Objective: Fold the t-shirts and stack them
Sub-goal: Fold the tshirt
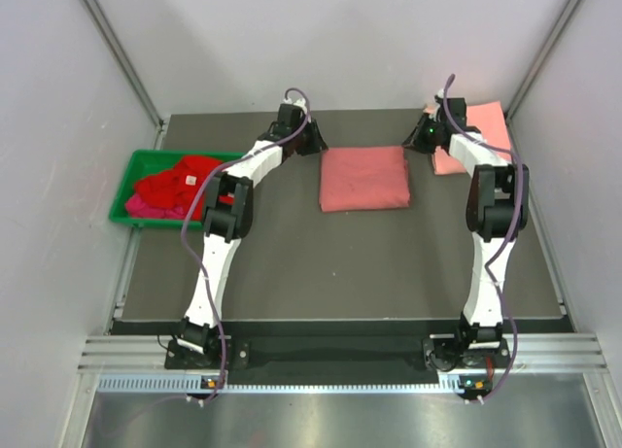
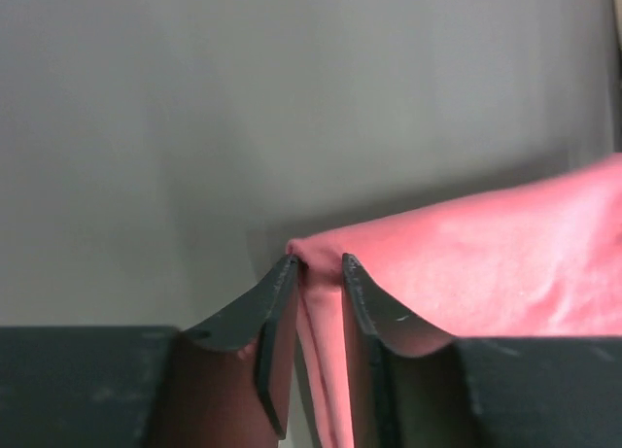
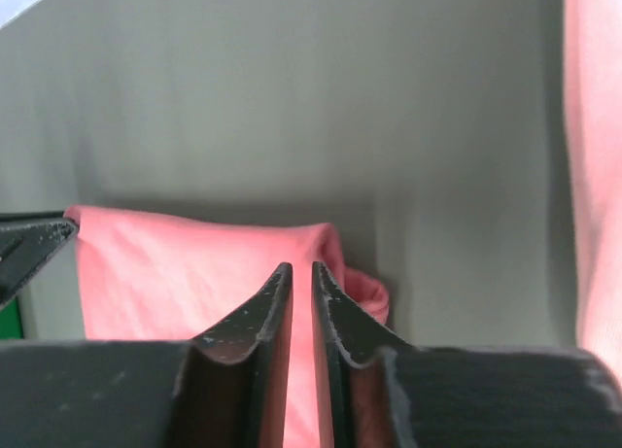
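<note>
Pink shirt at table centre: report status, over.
Left tool slightly open at pink shirt, far corner. Right tool shut on other far corner. No obstruction seen.

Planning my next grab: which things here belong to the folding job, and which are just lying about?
Job: folded salmon tee, pinched by right gripper; pink tee far right; red and magenta tees heaped left.
Lying about: green bin.
</note>
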`<state>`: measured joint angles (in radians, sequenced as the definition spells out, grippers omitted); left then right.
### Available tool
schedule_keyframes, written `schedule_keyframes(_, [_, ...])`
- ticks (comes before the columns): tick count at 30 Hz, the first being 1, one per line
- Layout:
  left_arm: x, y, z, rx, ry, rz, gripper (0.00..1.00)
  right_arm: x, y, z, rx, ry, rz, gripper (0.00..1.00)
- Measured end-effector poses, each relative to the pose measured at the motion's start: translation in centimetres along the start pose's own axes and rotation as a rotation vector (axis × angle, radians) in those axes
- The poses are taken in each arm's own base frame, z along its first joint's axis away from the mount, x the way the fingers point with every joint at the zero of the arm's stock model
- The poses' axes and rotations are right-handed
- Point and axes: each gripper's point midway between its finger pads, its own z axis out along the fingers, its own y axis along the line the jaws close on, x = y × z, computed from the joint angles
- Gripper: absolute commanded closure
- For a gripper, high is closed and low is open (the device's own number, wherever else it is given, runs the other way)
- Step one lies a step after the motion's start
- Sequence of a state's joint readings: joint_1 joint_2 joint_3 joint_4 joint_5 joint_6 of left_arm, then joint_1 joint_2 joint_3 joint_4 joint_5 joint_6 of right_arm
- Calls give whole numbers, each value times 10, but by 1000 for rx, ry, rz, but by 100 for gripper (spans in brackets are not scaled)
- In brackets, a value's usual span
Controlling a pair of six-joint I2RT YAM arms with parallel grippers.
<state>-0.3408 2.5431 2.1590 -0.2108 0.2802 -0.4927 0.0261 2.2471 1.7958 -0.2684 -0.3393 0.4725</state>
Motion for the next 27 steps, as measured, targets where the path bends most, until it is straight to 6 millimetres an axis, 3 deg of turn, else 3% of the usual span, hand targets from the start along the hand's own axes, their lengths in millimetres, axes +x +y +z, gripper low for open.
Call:
schedule_keyframes(2, [-1,-1,2,22,-6,10,68,-4,-2,2,-1,-6,3,83])
schedule_keyframes(6, [-9,-5,3,54,-33,50,66,-15,2,-3,-8,-30,4,63])
schedule_keyframes(9, [-7,-5,0,64,-28,71,67,-11,7,-15,-14,-20,-8,60])
schedule_keyframes(18, [13,-17,-38,98,43,76,69,41,9,-82,-11,86,-106,59])
schedule_keyframes(24, [17,-29,-70,116,47,74,71,84,-7,-88,0,187,-116,62])
schedule_keyframes(27, [25,-33,-75,132,65,69,72,104,-17,-88,10,234,-112,64])
